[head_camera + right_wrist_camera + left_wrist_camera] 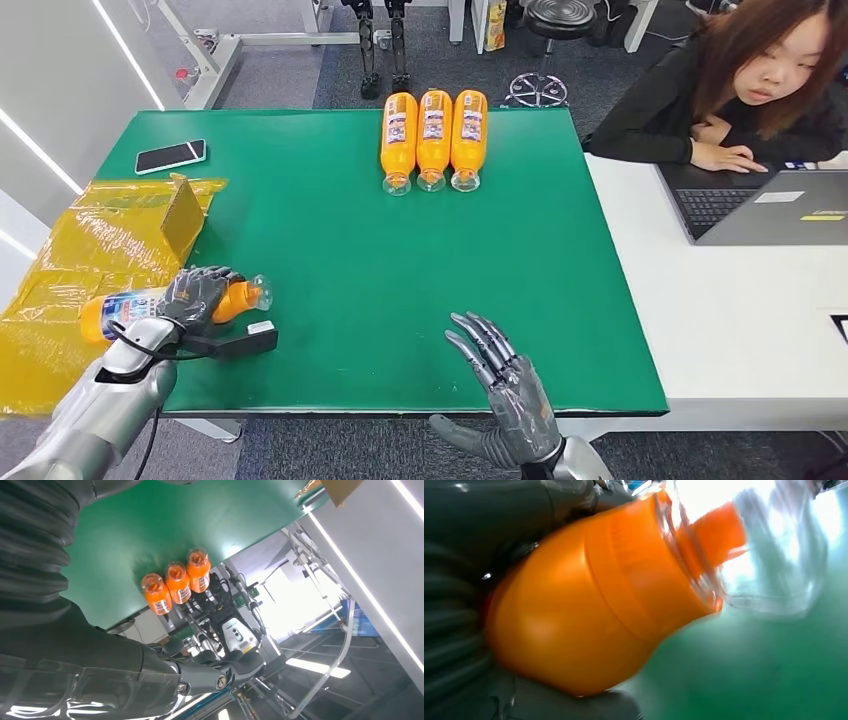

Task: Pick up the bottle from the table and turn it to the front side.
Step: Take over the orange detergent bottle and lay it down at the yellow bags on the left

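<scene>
Green matting covers the table (380, 300), and your work sits at its near left corner, where the mat meets a sheet of yellow plastic (70, 270). Your left hand (195, 296) is wrapped around the bottle (130, 308), which lies on its side across that left edge, its clear cap pointing toward the middle of the mat. In the left wrist view the orange shoulder of the bottle (589, 615) fills the palm, so the grip looks firm, though you cannot see the label from there. Your right hand (505, 385) rests at the near edge with its fingers spread and nothing in them.

Lift the bottle straight off the surface before you roll it, so the plastic sheet does not drag along. Turn the wrist slowly until the label faces up, as on the three bottles (433, 138) lined up at the far edge, touching side by side. The small black box (248, 338) just beside your hand is part of your wrist and moves with it. A person (740, 90) works at a laptop (770, 205) past the right edge; stay well apart.
</scene>
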Action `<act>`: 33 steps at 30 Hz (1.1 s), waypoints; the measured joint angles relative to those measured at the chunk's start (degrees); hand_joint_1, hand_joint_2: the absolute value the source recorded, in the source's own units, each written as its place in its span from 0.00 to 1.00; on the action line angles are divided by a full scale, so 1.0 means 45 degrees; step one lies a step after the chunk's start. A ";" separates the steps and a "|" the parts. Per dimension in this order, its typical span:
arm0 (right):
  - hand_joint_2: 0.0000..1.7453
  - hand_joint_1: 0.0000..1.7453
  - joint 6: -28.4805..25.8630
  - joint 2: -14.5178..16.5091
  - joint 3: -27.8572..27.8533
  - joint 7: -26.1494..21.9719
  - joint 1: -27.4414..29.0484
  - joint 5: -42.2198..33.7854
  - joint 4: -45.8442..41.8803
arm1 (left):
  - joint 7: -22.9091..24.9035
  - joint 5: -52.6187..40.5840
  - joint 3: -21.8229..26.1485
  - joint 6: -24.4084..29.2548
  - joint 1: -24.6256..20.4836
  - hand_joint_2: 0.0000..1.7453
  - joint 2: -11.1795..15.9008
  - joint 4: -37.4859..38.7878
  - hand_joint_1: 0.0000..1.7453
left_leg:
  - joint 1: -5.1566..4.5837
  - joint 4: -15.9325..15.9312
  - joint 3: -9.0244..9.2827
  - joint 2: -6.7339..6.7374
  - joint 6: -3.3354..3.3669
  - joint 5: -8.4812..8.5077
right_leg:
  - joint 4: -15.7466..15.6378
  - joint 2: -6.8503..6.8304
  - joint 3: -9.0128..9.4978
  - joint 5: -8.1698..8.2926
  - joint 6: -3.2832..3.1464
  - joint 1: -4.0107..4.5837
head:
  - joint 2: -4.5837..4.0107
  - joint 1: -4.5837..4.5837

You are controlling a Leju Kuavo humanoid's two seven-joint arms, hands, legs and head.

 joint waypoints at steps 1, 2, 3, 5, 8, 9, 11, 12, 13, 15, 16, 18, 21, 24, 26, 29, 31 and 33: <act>1.00 0.00 0.0024 -0.0010 0.0007 0.0001 0.0002 -0.0018 -0.0006 | 0.0115 -0.0035 -0.0022 0.0013 -0.0058 1.00 0.0005 0.0138 0.00 | 0.0000 0.0000 0.0001 0.0000 0.0000 0.0000 | 0.0002 0.0000 0.0000 0.0001 -0.0002 0.0000 | 0.0000 0.0000; 1.00 0.00 0.0049 -0.0013 0.0017 0.0001 -0.0001 -0.0024 -0.0005 | 0.0201 -0.0053 -0.0036 0.0033 -0.0102 1.00 0.0007 0.0250 0.00 | 0.0000 0.0000 0.0002 0.0000 -0.0001 0.0001 | 0.0004 -0.0001 0.0000 0.0001 -0.0002 0.0000 | 0.0000 0.0002; 1.00 0.00 0.0072 -0.0015 0.0029 0.0003 -0.0005 -0.0023 -0.0001 | 0.0262 -0.0057 -0.0045 0.0055 -0.0136 1.00 0.0011 0.0343 0.00 | 0.0000 -0.0001 0.0002 -0.0001 -0.0002 0.0001 | 0.0006 -0.0002 0.0001 0.0002 -0.0003 0.0000 | 0.0000 0.0002; 1.00 0.00 0.0089 -0.0015 0.0058 0.0004 -0.0017 -0.0018 0.0013 | 0.0347 -0.0047 -0.0048 0.0107 -0.0194 1.00 0.0013 0.0474 0.00 | 0.0000 -0.0002 0.0004 -0.0002 -0.0009 0.0006 | 0.0012 -0.0003 0.0000 0.0004 -0.0007 0.0000 | 0.0000 0.0002; 1.00 0.00 0.0082 -0.0015 0.0102 0.0002 -0.0053 -0.0021 0.0079 | 0.0415 -0.0107 -0.0050 0.0196 -0.0252 1.00 0.0018 0.0593 0.00 | 0.0000 -0.0002 0.0006 -0.0002 -0.0022 0.0014 | 0.0017 -0.0003 -0.0002 0.0008 -0.0014 0.0002 | 0.0000 0.0001; 1.00 0.00 0.0077 -0.0015 0.0113 0.0010 -0.0061 -0.0012 0.0100 | 0.0415 -0.0142 -0.0050 0.0224 -0.0265 1.00 0.0019 0.0615 0.00 | 0.0000 -0.0002 0.0007 -0.0002 -0.0026 0.0017 | 0.0018 -0.0003 -0.0003 0.0008 -0.0015 0.0002 | 0.0000 0.0001; 1.00 0.00 0.0073 -0.0013 0.0120 0.0085 -0.0054 0.0086 0.0119 | 0.0357 -0.0202 -0.0050 0.0232 -0.0291 1.00 0.0019 0.0636 0.00 | 0.0000 -0.0002 0.0007 -0.0002 -0.0031 0.0020 | 0.0021 -0.0003 -0.0004 0.0010 -0.0017 0.0003 | 0.0000 0.0001; 1.00 0.00 0.0074 -0.0012 0.0121 0.0147 -0.0033 0.0183 0.0119 | 0.0302 -0.0222 -0.0050 0.0175 -0.0312 1.00 0.0019 0.0638 0.00 | 0.0000 -0.0002 0.0007 -0.0003 -0.0031 0.0020 | 0.0022 -0.0003 -0.0005 0.0010 -0.0018 0.0004 | 0.0000 0.0001; 1.00 0.00 0.0074 -0.0011 0.0120 0.0229 0.0005 0.0309 0.0118 | 0.0216 -0.0230 -0.0050 0.0070 -0.0333 1.00 0.0022 0.0636 0.00 | 0.0001 -0.0002 0.0007 -0.0003 -0.0031 0.0021 | 0.0023 -0.0004 -0.0004 0.0010 -0.0018 0.0004 | 0.0000 0.0001; 1.00 0.00 0.0067 -0.0005 0.0119 0.0389 0.0162 0.0603 0.0104 | -0.0046 -0.0168 -0.0050 -0.0281 -0.0355 1.00 0.0068 0.0561 0.00 | 0.0001 -0.0003 0.0007 -0.0005 -0.0032 0.0021 | 0.0025 -0.0006 -0.0003 0.0010 -0.0019 0.0004 | 0.0000 0.0000; 1.00 0.00 0.0055 -0.0003 0.0119 0.0452 0.0274 0.0742 0.0094 | -0.0232 -0.0059 -0.0050 -0.0500 -0.0342 1.00 0.0115 0.0475 0.00 | 0.0002 -0.0004 0.0006 -0.0005 -0.0032 0.0020 | 0.0027 -0.0006 -0.0003 0.0010 -0.0019 0.0004 | 0.0000 -0.0001; 1.00 0.00 -0.0017 0.0000 0.0120 0.0528 0.0548 0.0957 0.0060 | -0.1009 0.0664 -0.0006 -0.1209 -0.0188 1.00 0.0267 0.0117 0.00 | 0.0002 -0.0007 0.0005 -0.0004 -0.0032 0.0019 | 0.0030 -0.0004 -0.0003 0.0007 -0.0023 0.0003 | 0.0000 -0.0002; 1.00 0.00 -0.0232 -0.0004 0.0117 0.0489 0.0913 0.1062 0.0007 | -0.2994 0.3489 0.0300 -0.3413 0.0786 1.00 0.0862 -0.1594 0.00 | 0.0003 -0.0015 0.0014 0.0016 -0.0055 0.0001 | 0.0035 0.0017 0.0003 -0.0007 -0.0042 0.0002 | 0.0000 0.0002; 1.00 0.00 -0.0318 -0.0010 0.0063 0.0291 0.1023 0.0814 0.0003 | -0.4132 0.7064 0.0643 -0.6508 0.2727 1.00 0.2251 -0.5127 0.00 | 0.0005 -0.0017 0.0048 0.0089 -0.0100 -0.0033 | 0.0037 0.0103 -0.0008 -0.0018 -0.0058 0.0004 | 0.0000 -0.0003; 1.00 0.00 -0.0268 -0.0024 -0.0033 0.0197 0.1014 0.0565 -0.0005 | -0.4423 0.8846 0.0768 -0.8067 0.3909 1.00 0.3205 -0.7471 0.00 | 0.0012 -0.0013 0.0040 0.0096 -0.0101 -0.0035 | 0.0033 0.0114 -0.0032 -0.0023 -0.0061 0.0011 | 0.0000 0.0000; 1.00 0.00 -0.0183 -0.0085 -0.0162 0.0152 0.0931 0.0337 -0.0041 | -0.4738 1.0196 0.0811 -0.9122 0.4619 1.00 0.4072 -0.9865 0.00 | 0.0022 -0.0010 0.0010 0.0020 -0.0094 -0.0025 | 0.0030 0.0036 -0.0029 -0.0034 -0.0059 0.0014 | 0.0000 0.0004; 1.00 0.00 -0.0141 -0.0127 -0.0260 0.0151 0.0921 0.0356 -0.0131 | -0.5104 1.0687 0.0715 -0.9560 0.4712 1.00 0.4345 -1.0930 0.00 | 0.0019 -0.0010 0.0007 -0.0009 -0.0087 -0.0018 | 0.0031 0.0002 -0.0019 -0.0035 -0.0058 0.0012 | 0.0000 0.0004; 1.00 0.00 -0.0090 -0.0141 -0.0356 0.0166 0.0969 0.0425 -0.0271 | -0.5503 1.1101 0.0424 -0.9907 0.4698 1.00 0.4416 -1.1735 0.00 | 0.0016 -0.0010 0.0010 -0.0007 -0.0081 -0.0013 | 0.0031 -0.0002 -0.0014 -0.0029 -0.0064 0.0011 | 0.0000 0.0005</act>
